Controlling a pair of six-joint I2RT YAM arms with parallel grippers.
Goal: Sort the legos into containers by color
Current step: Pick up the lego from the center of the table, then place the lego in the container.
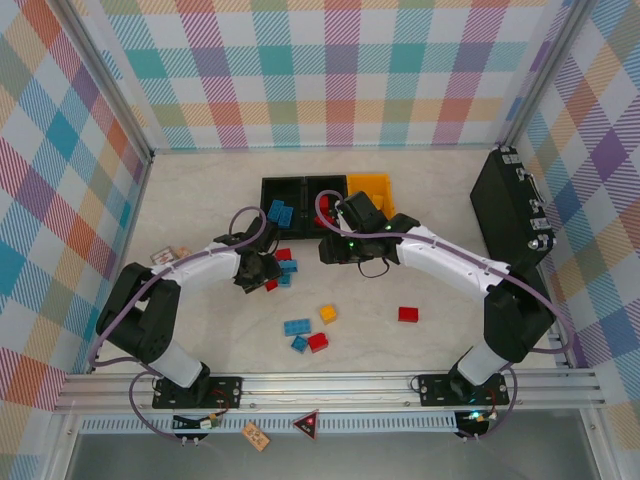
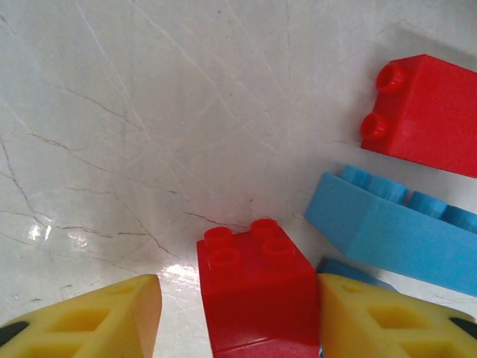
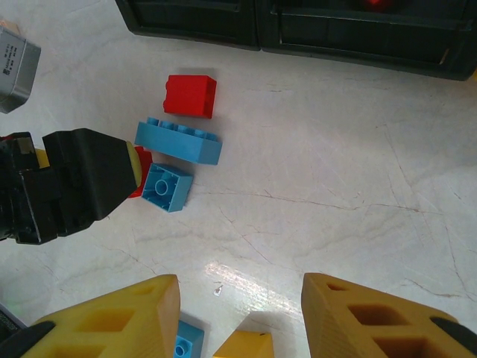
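The left tool (image 2: 238, 298) is down at the counter (image 2: 149, 149) with its 2 yellow fingers (image 2: 97, 321) either side of a red 2x2 brick (image 2: 257, 291). The finger on the right of the wrist view touches the brick and the other stands off with a gap, so the tool is spread around the brick, not clenched on it. Just beyond lies a long blue brick (image 2: 395, 224), and past that another red brick (image 2: 428, 112). A small blue brick (image 3: 165, 186), hollow side up, sits just beside the left tool's tip.

The right tool (image 3: 242, 291) hovers above the counter, released, with nothing between its fingers. A yellow-orange brick (image 3: 244, 344) lies on the counter beneath it.

From above, 3 joined bins stand in a row at the far middle of the counter. The left black bin (image 1: 282, 185) holds blue bricks (image 1: 280, 213). The middle black bin (image 1: 322, 187) seems to hold something red, though the right arm (image 1: 440, 255) hides most of it. The yellow-orange bin (image 1: 370, 185) ends the row. Nearer the arm bases lies a loose cluster of bricks (image 1: 299, 327), with a lone red brick (image 1: 408, 314) apart to its right.
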